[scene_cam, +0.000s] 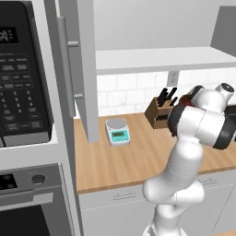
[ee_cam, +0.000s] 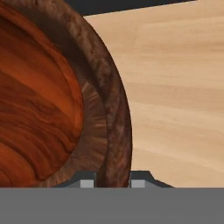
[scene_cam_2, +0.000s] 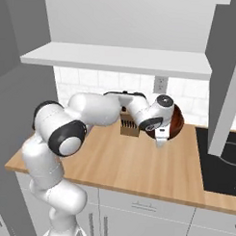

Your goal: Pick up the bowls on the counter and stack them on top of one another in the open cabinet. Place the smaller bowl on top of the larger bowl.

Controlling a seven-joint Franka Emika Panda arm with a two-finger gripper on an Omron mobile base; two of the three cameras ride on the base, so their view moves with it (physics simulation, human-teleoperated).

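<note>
White tile backsplash (scene_cam: 124, 87) w/ outlet (scene_cam_2: 160, 84), black microwave (scene_cam: 20, 78) over oven (scene_cam: 27, 203), grey drawers (scene_cam_2: 145, 207).

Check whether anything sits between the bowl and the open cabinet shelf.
Nothing visible does. The bowl is at the gripper, its rim between the fingers, and the cabinet shelf lies bare above it, past the knife block.

scale (scene_cam: 118, 131) on counter (scene_cam: 133, 156), knife block (scene_cam: 160, 110)

Even, bright rendered light, soft shadow under the cabinet shelf (scene_cam_2: 122, 60), slightly soft, no glare.
</note>
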